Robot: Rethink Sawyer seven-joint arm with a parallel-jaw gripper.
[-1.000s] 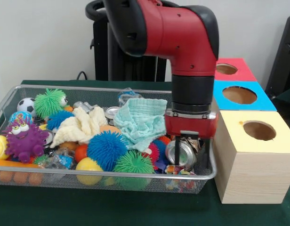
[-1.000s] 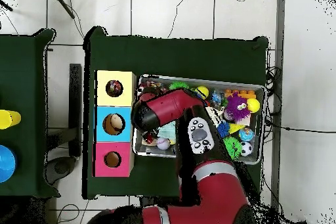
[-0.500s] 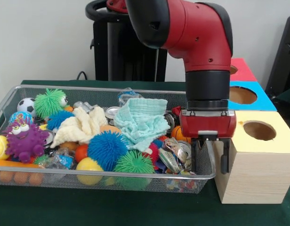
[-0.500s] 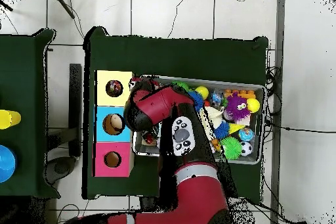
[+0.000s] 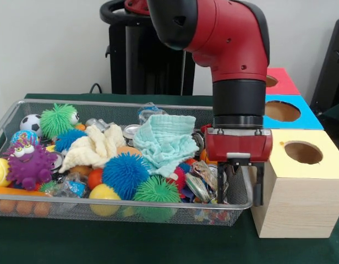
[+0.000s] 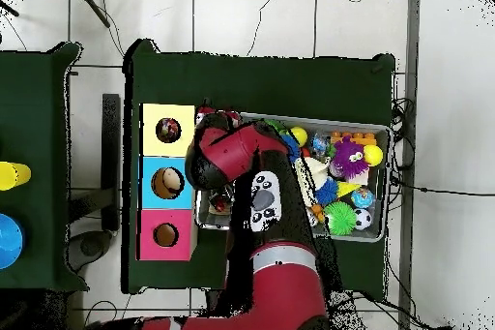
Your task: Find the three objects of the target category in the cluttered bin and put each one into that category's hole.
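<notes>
Jaws parted and empty, gripper (image 5: 239, 184) poised over bin (image 5: 103, 210) beside yellow-topped box's hole (image 5: 303, 152). Two bunched cloth bundles visible; likely soft, light, best pinched at bunch.

arm: we swung it from over the mesh bin (image 5: 26, 107) interior toward the yellow-topped box (image 5: 301, 181), then eased slightly back | gripper (image 5: 240, 184): we now straddle the bin's corner rim, fingers spread with nothing between them | bin clutter: silver tin once under us now hidden behind the gripper
</notes>
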